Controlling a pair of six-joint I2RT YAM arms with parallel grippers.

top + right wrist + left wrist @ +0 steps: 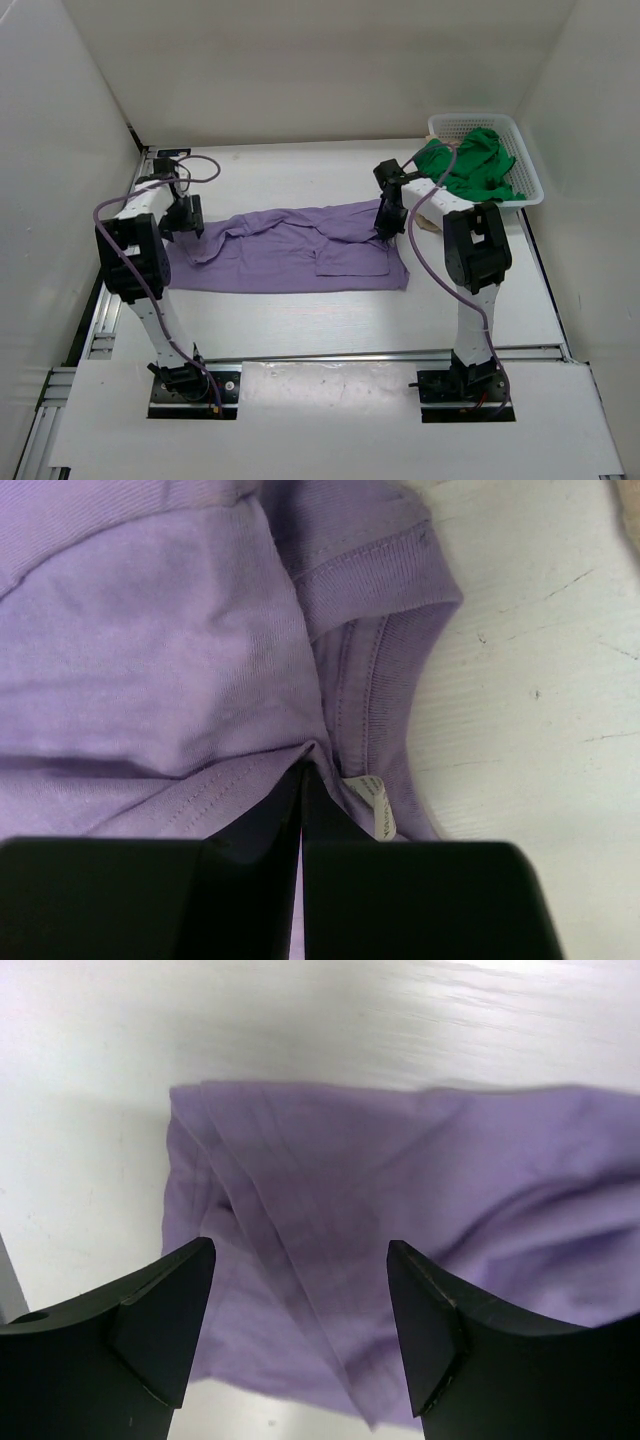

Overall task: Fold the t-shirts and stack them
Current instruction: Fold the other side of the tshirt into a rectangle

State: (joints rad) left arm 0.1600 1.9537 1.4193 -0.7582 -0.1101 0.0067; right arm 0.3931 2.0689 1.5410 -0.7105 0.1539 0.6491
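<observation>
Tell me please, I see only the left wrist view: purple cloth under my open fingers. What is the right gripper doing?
Observer: The right gripper is shut, pinching the lavender shirt beside its collar.
Operator: How does the shirt lie on the table?
Observer: It lies spread sideways between the two arms, with wrinkles.
Operator: Are other shirts waiting?
Observer: A green shirt lies bunched in the white basket at the far right corner.
</observation>
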